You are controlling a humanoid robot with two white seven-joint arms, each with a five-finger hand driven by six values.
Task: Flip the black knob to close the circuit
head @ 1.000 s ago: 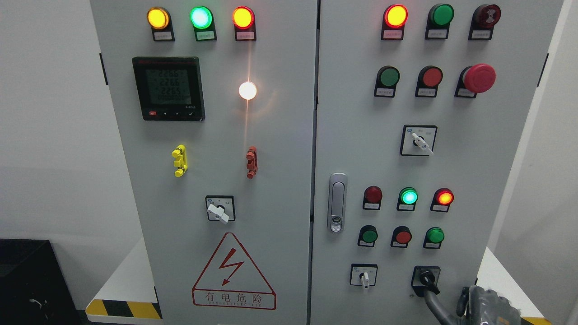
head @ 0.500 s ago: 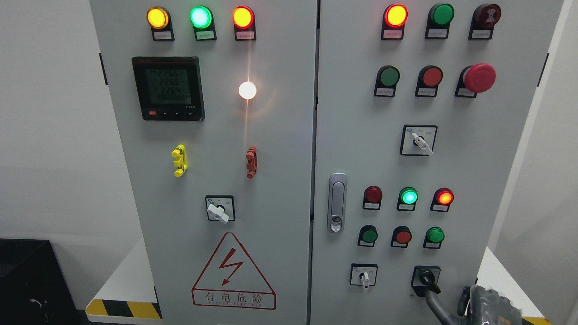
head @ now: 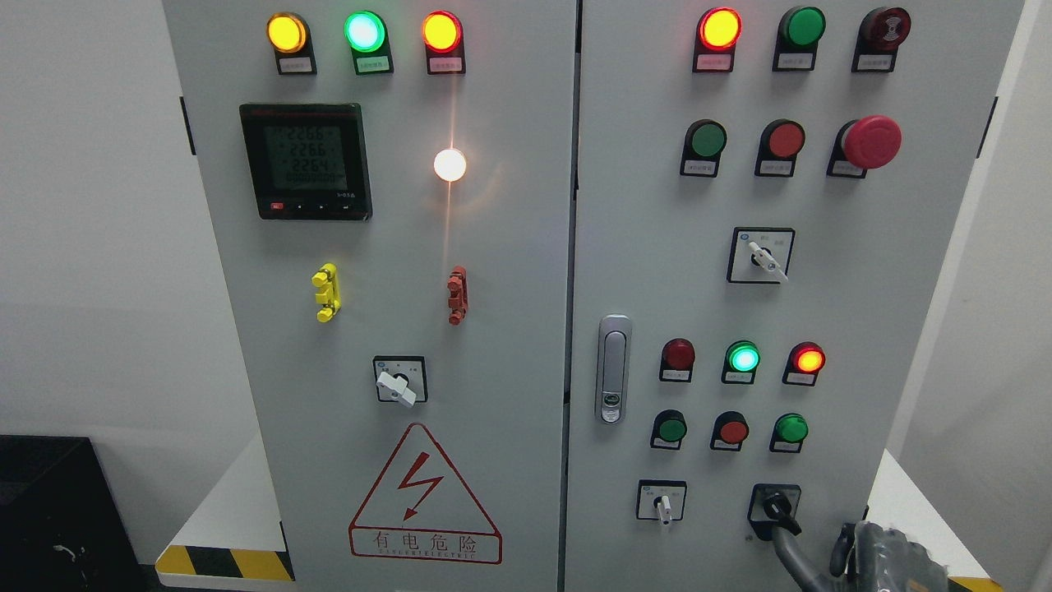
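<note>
Right hand (head: 883, 563) at lower right edge, grip state unclear | one finger (head: 791, 549) reaches up to black knob (head: 775, 508) | knob just above-left of hand, lever tilted lower-right | cabinet (head: 509, 288) carries it

Right robot hand (head: 883, 559), grey segmented casing, dark slender finger, black joints

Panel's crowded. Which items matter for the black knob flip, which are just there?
Job:
black knob
right robot hand, low beside the knob

Not involved:
white selector switches
red mushroom button
digital meter
door latch
</note>
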